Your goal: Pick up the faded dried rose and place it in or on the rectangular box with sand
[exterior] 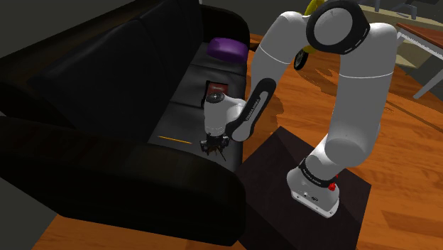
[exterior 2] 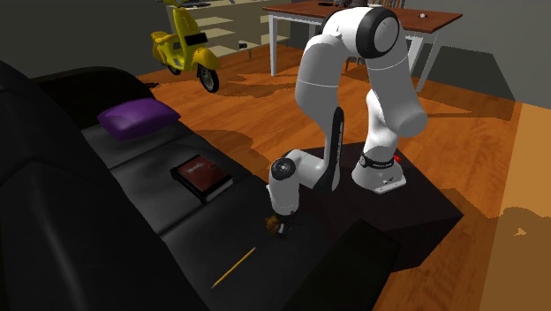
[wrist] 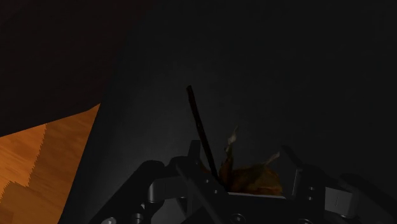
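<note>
1. The rose [wrist: 251, 181] is a withered orange-brown head on a thin black stem [wrist: 197, 118]. In the wrist view it sits between the two fingers [wrist: 193, 159], and the stem runs out past the fingertips over the dark seat.
2. The pincer [wrist: 243, 167] is partly closed and grips the rose head on both sides.
3. In the second exterior view the rose [exterior 2: 271, 223] shows as a small brown tuft at the tip of the pincer [exterior 2: 279, 227], low over the front edge of the sofa seat, just below the middle of the frame.
4. In the shoulder view the pincer [exterior: 214, 146] points down at the same seat edge, near the frame's centre.
5. The box [exterior: 215, 90], flat and dark red-brown, lies on the seat above the pincer in the shoulder view. In the second exterior view the box [exterior 2: 203, 175] is up and to the left of it, well apart.
6. A thin yellow stick [exterior: 175, 139] lies on the seat left of the pincer. In the second exterior view the stick [exterior 2: 234, 265] is below it.
7. A purple cushion [exterior: 227, 48] rests at the far end of the black sofa [exterior: 106, 85], beyond the box.
8. The stand [exterior: 312, 213] is on the wooden floor [exterior: 397, 142] at lower right.
9. A yellow scooter [exterior 2: 185, 49] and a table [exterior 2: 353, 12] are along the second exterior view's top.
</note>
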Action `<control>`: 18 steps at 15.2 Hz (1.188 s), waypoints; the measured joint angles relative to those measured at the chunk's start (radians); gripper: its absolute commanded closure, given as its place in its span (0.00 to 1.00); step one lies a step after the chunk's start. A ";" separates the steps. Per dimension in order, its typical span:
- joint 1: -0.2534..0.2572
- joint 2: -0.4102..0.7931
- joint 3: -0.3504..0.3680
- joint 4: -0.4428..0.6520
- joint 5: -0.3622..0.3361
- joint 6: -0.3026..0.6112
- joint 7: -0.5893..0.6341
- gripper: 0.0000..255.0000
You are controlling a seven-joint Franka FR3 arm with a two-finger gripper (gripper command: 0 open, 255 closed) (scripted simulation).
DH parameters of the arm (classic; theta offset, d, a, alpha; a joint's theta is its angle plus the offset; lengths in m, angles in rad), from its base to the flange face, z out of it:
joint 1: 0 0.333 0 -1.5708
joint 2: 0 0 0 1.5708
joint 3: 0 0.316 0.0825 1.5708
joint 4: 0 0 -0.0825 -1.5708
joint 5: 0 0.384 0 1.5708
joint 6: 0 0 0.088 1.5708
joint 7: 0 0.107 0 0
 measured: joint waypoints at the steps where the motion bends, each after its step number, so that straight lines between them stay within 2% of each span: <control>1: -0.005 -0.007 0.005 -0.003 0.005 -0.004 -0.005 1.00; 7: -0.060 -0.093 0.076 -0.033 0.081 -0.058 -0.065 1.00; 18: -0.147 -0.275 0.205 -0.071 0.278 -0.179 -0.209 1.00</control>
